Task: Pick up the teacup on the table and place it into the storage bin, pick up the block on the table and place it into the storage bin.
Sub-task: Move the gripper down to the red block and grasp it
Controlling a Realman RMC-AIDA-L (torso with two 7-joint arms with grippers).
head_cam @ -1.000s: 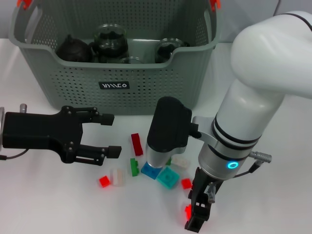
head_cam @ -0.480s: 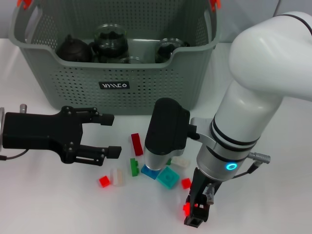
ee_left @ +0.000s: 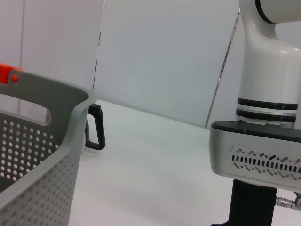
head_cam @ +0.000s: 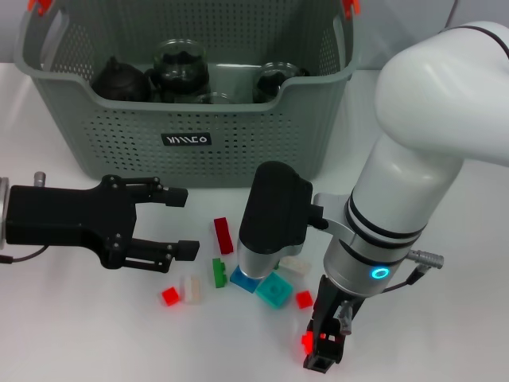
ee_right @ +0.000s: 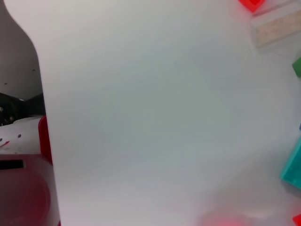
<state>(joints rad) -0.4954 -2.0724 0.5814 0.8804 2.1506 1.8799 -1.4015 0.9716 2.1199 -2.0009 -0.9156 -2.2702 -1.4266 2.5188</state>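
The storage bin [head_cam: 191, 139], grey-green and perforated, stands at the back and also shows in the left wrist view [ee_left: 33, 150]. It holds a dark teapot [head_cam: 119, 79] and glass vessels [head_cam: 180, 65]. No teacup shows on the table. Several blocks lie in front of the bin, among them a dark red one [head_cam: 223, 235], a green one [head_cam: 218, 272] and a teal one [head_cam: 273, 289]. My right gripper [head_cam: 321, 352] points down at the near edge, shut on a small red block [head_cam: 307, 342]. My left gripper [head_cam: 180, 222] hovers open, left of the blocks.
The right forearm's black housing [head_cam: 274, 211] hangs over the blue block [head_cam: 241, 280]. A black handle [ee_left: 96, 127] stands beside the bin. The right wrist view shows white table with a red block [ee_right: 251, 4], a translucent block [ee_right: 277, 28] and the teal block [ee_right: 294, 169].
The right gripper stayed in place and closed on the red block. The left gripper has stayed where it was.
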